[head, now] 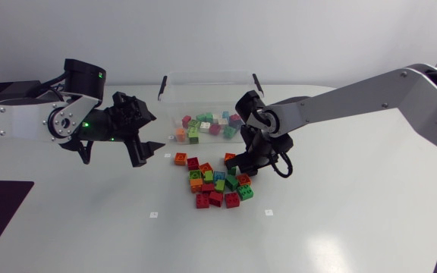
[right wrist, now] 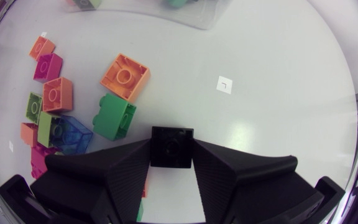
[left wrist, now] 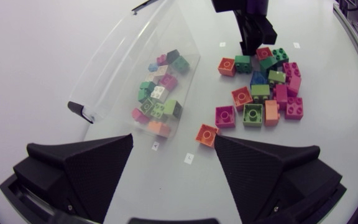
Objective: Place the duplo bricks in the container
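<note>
1. Leaves loose bricks [head: 217,184] heaped before the container [head: 203,83].
2. Clamps a black brick [right wrist: 171,144] in the right pincer [right wrist: 171,152], near the container's front.
3. Holds the left pincer [left wrist: 174,143] apart, empty, beside the container.
4. Risks catching the container's wall if carried low.

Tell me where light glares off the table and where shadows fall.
Head view: glare on the table at its near right; shadow under the right gripper. Right wrist view: bright patch ahead of that gripper. Left wrist view: sheen on the clear container.
</note>
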Controlling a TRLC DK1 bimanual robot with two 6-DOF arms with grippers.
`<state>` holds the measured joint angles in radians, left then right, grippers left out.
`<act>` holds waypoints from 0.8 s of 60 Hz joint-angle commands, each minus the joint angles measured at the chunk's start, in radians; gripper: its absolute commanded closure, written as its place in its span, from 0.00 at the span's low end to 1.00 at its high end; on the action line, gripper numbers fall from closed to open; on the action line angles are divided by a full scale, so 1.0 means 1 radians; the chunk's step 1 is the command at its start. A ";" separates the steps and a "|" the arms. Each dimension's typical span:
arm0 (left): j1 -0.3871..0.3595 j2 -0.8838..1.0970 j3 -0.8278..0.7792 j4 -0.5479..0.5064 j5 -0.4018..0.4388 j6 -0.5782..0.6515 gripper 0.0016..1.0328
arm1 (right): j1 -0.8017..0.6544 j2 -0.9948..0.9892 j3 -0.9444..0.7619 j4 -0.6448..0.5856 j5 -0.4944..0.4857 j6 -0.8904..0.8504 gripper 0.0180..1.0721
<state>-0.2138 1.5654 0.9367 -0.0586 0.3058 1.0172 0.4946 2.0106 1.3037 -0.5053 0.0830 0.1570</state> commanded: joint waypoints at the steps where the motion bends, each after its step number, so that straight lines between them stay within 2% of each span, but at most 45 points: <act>1: 0.005 0.064 -0.018 -0.012 0.007 0.066 0.12 | -0.007 0.016 0.014 -0.015 0.008 0.009 0.61; 26: -0.006 0.312 0.097 -0.018 0.013 0.162 0.12 | -0.028 -0.200 -0.044 -0.042 0.011 -0.027 0.61; 36: -0.016 0.387 0.201 -0.086 0.064 0.170 0.10 | -0.042 -0.283 -0.057 -0.042 -0.003 -0.050 0.61; 48: -0.044 0.476 0.304 -0.181 0.085 0.198 0.10 | -0.051 -0.388 -0.027 -0.030 -0.032 -0.065 0.60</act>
<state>-0.2451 1.9934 1.1995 -0.2085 0.3782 1.1778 0.4549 1.6676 1.2743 -0.5316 0.0528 0.1062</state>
